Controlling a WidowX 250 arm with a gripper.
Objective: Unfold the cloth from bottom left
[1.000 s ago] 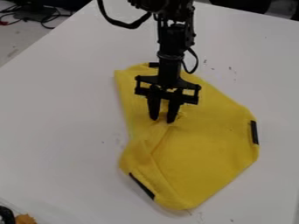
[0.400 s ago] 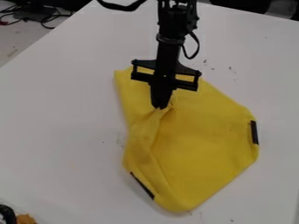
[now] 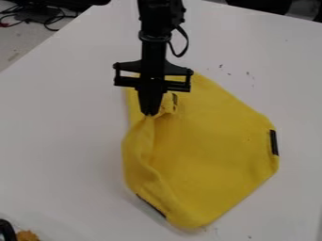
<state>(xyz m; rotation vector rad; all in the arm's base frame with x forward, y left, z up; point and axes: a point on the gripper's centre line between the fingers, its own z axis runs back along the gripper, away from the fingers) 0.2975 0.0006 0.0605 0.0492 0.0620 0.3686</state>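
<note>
The yellow cloth (image 3: 213,146) lies on the white desk (image 3: 63,122), its long axis slanting from upper left to lower right, narrower toward the bottom. The tool (image 3: 149,113) stands over its upper left, closed on a raised fold. Dark cables (image 3: 53,20) lie beyond the desk's upper-left edge.

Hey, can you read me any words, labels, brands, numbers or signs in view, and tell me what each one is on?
There are none that I can read.
The yellow cloth has plain dark patches at its edges, with no lettering that I can make out.
The black gripper and the white table show no readable text either.
</note>
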